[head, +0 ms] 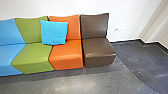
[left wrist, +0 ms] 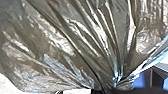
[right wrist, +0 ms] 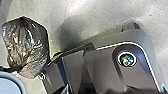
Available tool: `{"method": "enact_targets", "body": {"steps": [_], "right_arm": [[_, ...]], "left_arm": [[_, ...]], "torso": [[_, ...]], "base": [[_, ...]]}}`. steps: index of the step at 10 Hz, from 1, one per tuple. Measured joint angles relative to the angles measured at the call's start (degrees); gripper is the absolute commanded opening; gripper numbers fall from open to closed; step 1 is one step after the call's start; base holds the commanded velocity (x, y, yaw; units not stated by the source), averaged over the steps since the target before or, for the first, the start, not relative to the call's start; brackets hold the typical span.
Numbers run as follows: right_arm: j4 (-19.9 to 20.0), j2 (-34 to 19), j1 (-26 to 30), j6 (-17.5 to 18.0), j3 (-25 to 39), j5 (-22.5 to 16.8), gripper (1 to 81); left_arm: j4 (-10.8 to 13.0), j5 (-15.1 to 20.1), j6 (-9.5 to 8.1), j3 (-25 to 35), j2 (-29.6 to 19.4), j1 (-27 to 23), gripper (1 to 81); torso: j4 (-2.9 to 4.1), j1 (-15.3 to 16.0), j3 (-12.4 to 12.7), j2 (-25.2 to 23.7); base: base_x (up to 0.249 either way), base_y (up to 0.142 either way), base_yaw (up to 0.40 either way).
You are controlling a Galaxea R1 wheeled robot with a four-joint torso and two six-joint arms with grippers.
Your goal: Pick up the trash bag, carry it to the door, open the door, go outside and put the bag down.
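Note:
The trash bag (left wrist: pixel 75 42), dark and glossy, spreads broadly through the left wrist view. Its folds draw together into a tight gather, where my left gripper (left wrist: pixel 118 82) is shut on it. From the right wrist view the same trash bag (right wrist: pixel 27 45) looks full and rounded, bunched at its neck beside the robot's base, with grey floor behind it. How my right gripper stands cannot be made out.
A row of blue, green, orange (head: pixel 66 53) and brown (head: pixel 98 50) seats lines the white wall (head: pixel 130 15). A bright blue cushion (head: pixel 54 32) leans on the backrests. Grey floor (head: pixel 75 83) lies before them, darker floor at right.

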Motion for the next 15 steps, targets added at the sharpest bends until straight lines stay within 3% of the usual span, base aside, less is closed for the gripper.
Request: {"method": "enact_targets", "body": {"steps": [3,10,15], "right_arm": [[0.0,1.9,-1.5,-0.4,-3.2,0.0,81.1],[-2.4,13.6,-7.8,-0.6,-16.3,1.6,81.1],[-5.4,21.1,-12.5,-0.7,-24.9,4.0,81.1]], "left_arm": [[0.0,-4.1,0.96,-0.2,0.3,2.9,1.0],[0.0,-12.8,7.86,-0.3,2.7,15.3,1.0],[0.0,-14.2,8.8,-0.7,4.1,18.2,1.0]], "torso": [[0.0,-4.0,2.7,6.1],[0.0,-13.6,7.1,20.7],[0.0,-20.3,10.6,31.0]], "base": [[0.0,0.0,0.0],[0.0,0.0,0.0],[0.0,0.0,0.0]]}}
